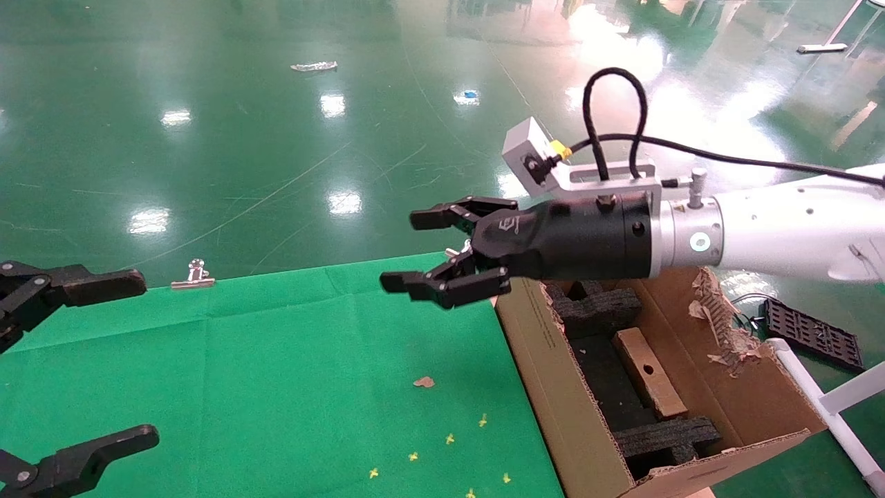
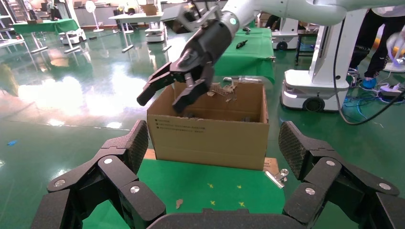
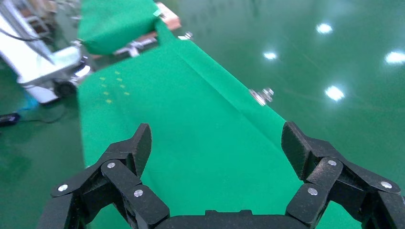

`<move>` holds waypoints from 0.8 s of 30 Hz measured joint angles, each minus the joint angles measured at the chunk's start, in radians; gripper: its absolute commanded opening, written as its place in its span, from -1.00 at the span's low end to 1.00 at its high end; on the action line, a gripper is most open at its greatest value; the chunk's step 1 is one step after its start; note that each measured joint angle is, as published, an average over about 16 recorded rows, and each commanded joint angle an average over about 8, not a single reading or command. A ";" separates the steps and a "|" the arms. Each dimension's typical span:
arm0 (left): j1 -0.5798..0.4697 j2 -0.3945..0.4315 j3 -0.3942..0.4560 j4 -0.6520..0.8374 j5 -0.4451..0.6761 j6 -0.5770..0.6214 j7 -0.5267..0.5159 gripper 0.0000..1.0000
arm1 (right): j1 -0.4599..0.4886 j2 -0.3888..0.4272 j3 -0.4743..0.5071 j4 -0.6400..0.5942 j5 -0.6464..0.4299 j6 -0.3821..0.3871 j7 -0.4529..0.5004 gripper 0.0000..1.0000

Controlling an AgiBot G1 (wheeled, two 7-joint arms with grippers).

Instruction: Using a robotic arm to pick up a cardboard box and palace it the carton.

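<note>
The small brown cardboard box (image 1: 648, 372) with a round hole lies inside the large carton (image 1: 553, 387), between black foam inserts (image 1: 596, 308). The white robotic arm (image 1: 781, 228) reaches in from the right, above the carton's far left corner. My right gripper (image 1: 413, 250) is open and empty, held over the green table's far right edge. It also shows in the left wrist view (image 2: 161, 94), above the carton (image 2: 210, 136). My left gripper (image 1: 142, 360) is open and empty at the table's left edge.
A green cloth (image 1: 290, 387) covers the table, with small yellow marks (image 1: 449, 438) and a cardboard scrap (image 1: 424, 382). A metal clip (image 1: 193, 275) sits on the far edge. A black grid tray (image 1: 812, 332) lies right of the carton. The shiny green floor (image 1: 276, 138) lies beyond.
</note>
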 measured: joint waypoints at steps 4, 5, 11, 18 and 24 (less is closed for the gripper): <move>0.000 0.000 0.000 0.000 0.000 0.000 0.000 1.00 | -0.077 0.013 0.086 0.076 0.029 -0.020 -0.027 1.00; 0.000 0.000 0.000 0.000 0.000 0.000 0.000 1.00 | -0.096 0.016 0.108 0.095 0.036 -0.025 -0.034 1.00; 0.000 0.000 0.001 0.000 0.000 0.000 0.000 1.00 | -0.211 0.035 0.238 0.209 0.080 -0.055 -0.074 1.00; 0.000 0.000 0.001 0.000 -0.001 0.000 0.000 1.00 | -0.333 0.054 0.374 0.329 0.126 -0.087 -0.116 1.00; 0.000 0.000 0.001 0.000 -0.001 -0.001 0.001 1.00 | -0.396 0.064 0.445 0.391 0.151 -0.104 -0.136 1.00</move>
